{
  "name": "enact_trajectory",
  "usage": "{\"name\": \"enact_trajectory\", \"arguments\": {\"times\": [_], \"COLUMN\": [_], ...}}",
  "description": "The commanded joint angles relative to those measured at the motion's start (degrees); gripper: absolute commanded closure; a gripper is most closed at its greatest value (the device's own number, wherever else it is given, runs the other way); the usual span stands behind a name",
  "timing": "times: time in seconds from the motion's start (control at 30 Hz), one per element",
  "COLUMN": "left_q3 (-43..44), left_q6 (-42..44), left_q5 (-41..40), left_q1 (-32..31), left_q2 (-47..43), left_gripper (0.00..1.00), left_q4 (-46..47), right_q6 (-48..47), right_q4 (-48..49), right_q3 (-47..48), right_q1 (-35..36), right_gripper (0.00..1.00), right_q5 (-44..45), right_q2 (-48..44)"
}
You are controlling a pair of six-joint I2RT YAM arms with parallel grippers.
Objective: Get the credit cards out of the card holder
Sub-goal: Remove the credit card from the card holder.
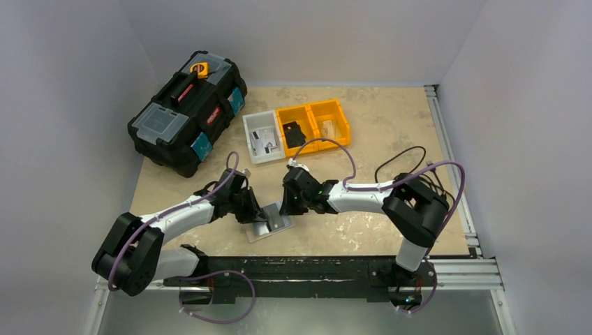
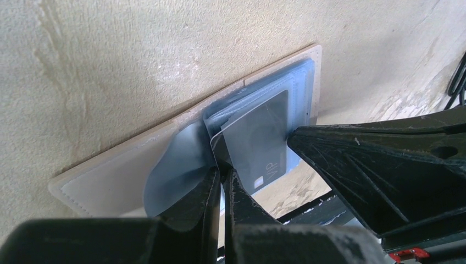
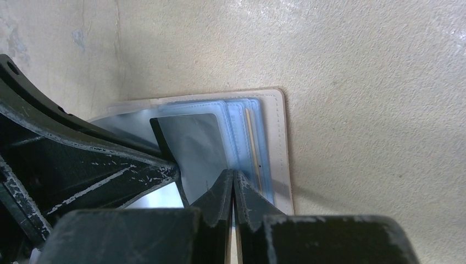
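Far left: black toolbox [image 1: 187, 112] on the desk [image 1: 391, 125], well apart from the work.

Left gripper [image 2: 222, 171]: jaws all but closed, with only a sliver of gap. They pinch a corner of the dark card [image 2: 258, 143] where it pokes out of its sleeve. Cannot tell whether sleeve film is caught with it.

Centre, near side: the holder [image 2: 110, 176] lies open and flat, beige cover down, with a stack of bluish clear sleeves [image 3: 242, 113] on top. The dark card is partly out and skewed toward the left gripper, "VIP" readable on its face. A pale card [image 3: 251, 140] shows edge-on in a sleeve further right and is not out.

Right gripper [image 3: 233, 179]: jaws closed on the sleeve edge, holding it at the dark card's right edge. Looks like a steadying grip.

Far side, beyond the right gripper: grey bin [image 1: 248, 136] and yellow bins [image 1: 311, 125]. Contents too small to tell.

Handling, my judgement:
- Card is light, thin, stiff and slick. A corner bite is small and could slip or pivot. A hold along the exposed short edge, pulling in line with the sleeve mouth, looks safer.
- Sleeves are soft, floppy and likely clingy, so they will drag along unless pinned.
- Holder is light and will slide or lift without the grip.
- Step in hand: drawing out the first card. Task looks early.
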Motion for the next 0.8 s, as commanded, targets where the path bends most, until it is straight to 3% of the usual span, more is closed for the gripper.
{"name": "enact_trajectory", "arguments": {"times": [0.0,0.53,0.77], "left_q3": [0.95,0.64,3.05], "left_q6": [3.75,5.08,5.01], "left_q5": [-2.17,-3.43,-7.36], "left_q1": [0.7,2.42,2.83], "left_q2": [-0.88,-1.89,-3.42], "left_gripper": [1.0,1.0,1.0], "left_q4": [-4.56,-8.6,-15.83], "right_q6": [-0.9,-0.93,-0.84], "right_q4": [-6.52,-6.25,-6.21], "right_q3": [-3.79,-4.01,-4.17], "right_q1": [-0.9,-1.09,-1.1], "right_gripper": [1.0,1.0,1.0], "right_q5": [2.88,2.65,2.7], "right_q2": [3.08,3.6,3.47]}}
